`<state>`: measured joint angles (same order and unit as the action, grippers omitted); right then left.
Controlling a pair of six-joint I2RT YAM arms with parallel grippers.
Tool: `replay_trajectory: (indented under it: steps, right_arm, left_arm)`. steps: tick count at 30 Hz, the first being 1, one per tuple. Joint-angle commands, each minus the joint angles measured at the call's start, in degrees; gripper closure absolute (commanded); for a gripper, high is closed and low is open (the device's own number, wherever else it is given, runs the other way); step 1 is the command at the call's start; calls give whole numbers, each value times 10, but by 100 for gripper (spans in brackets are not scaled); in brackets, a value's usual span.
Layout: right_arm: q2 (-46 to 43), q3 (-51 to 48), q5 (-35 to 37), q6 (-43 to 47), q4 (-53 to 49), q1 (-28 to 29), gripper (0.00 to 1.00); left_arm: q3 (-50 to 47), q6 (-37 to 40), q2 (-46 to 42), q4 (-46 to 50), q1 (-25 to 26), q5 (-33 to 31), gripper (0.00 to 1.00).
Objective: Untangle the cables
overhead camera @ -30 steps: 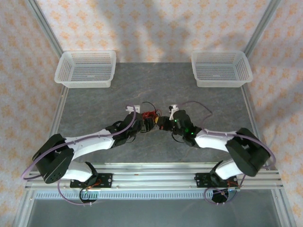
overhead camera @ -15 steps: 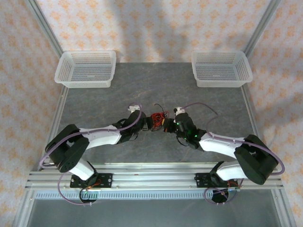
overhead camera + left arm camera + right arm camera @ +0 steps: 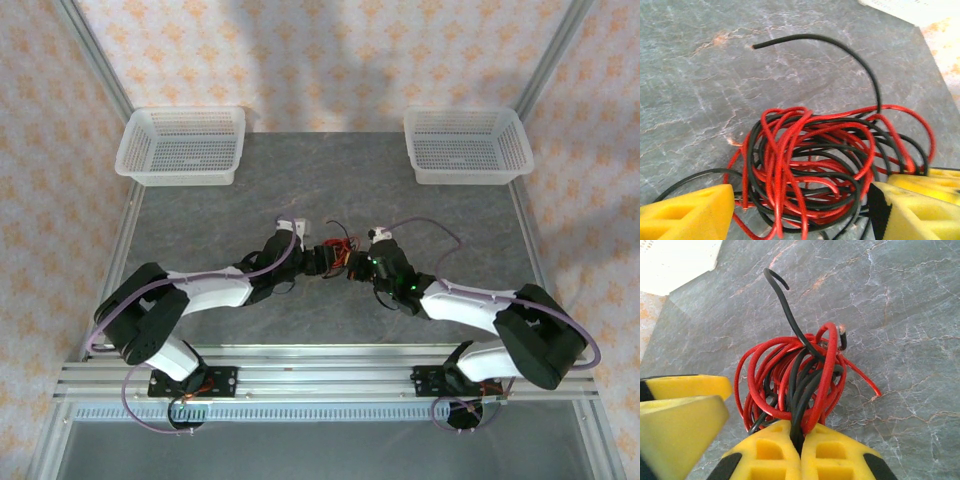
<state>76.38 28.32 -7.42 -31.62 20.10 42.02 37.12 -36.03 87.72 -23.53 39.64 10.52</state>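
Clamping the right hand (image 3: 796, 432) together on a bunch of the cables (image 3: 790, 382) at bottom centre of its wrist view, probably anchoring the tangle. Spreading the left hand (image 3: 800, 207) wide, fingers (image 3: 687, 212) straddling the knot without squeezing, likely lining up to draw a loop against that anchor. Holding the knot above the surface (image 3: 220, 200) at mid-frame overhead, between both hands, black end arcing free.

Top cam: bright, even overhead light, soft broad shadows on back wall (image 3: 330, 60), sharp overall. Wrist cams: well lit, cables (image 3: 810, 170) & table (image 3: 700, 75) crisp; white blown out in upper corners; bottom edge soft.
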Motion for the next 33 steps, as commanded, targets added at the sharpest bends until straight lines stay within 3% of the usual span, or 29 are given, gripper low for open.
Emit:
replay_trajectory:
  steps: [1, 14, 22, 29, 33]
  right_arm:
    - [8, 9, 14, 4, 5, 3, 100]
    - [7, 8, 5, -4, 7, 3, 100]
    - [-10, 1, 20, -16, -28, 3, 100]
    - [-35, -26, 47, -87, -113, -25, 100]
    - [-46, -48, 58, -132, -169, -47, 100]
  left_arm:
    - [4, 21, -8, 14, 0, 3, 29]
    - [53, 61, 82, 20, 1, -25, 42]
    - [25, 38, 113, -18, -10, -79, 86]
    - [-15, 4, 142, -72, -25, -73, 100]
    - [-29, -6, 132, -87, -25, -67, 100]
